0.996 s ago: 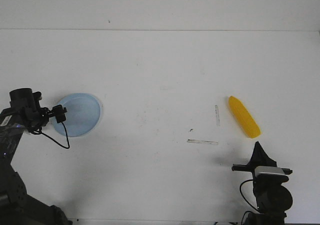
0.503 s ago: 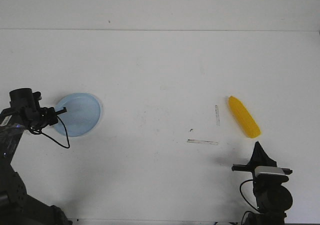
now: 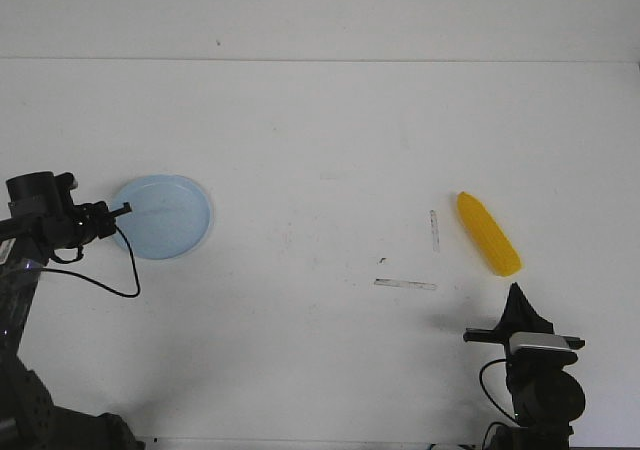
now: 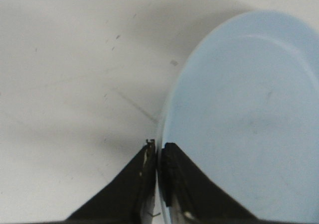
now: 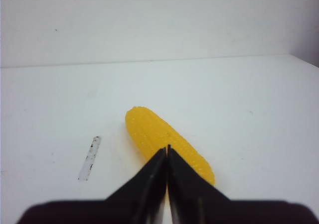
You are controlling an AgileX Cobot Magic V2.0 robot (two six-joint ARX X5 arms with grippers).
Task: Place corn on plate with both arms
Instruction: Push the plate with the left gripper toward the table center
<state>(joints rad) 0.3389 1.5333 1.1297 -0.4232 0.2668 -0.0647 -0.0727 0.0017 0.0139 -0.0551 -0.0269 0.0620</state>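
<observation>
both arms are matte black with jointed segments. the left arm (image 3: 35, 232) shows a round black cylinder at its wrist and a thin black cable looping beneath it. the right arm (image 3: 535, 390) carries a grey-silver camera block, a black cable and a rounded black housing. each gripper ends in two pointed, wedge-shaped black fingers.

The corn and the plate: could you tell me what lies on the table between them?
In the front view, only bare table with two pale strips near the corn; the plate lies far left.
</observation>
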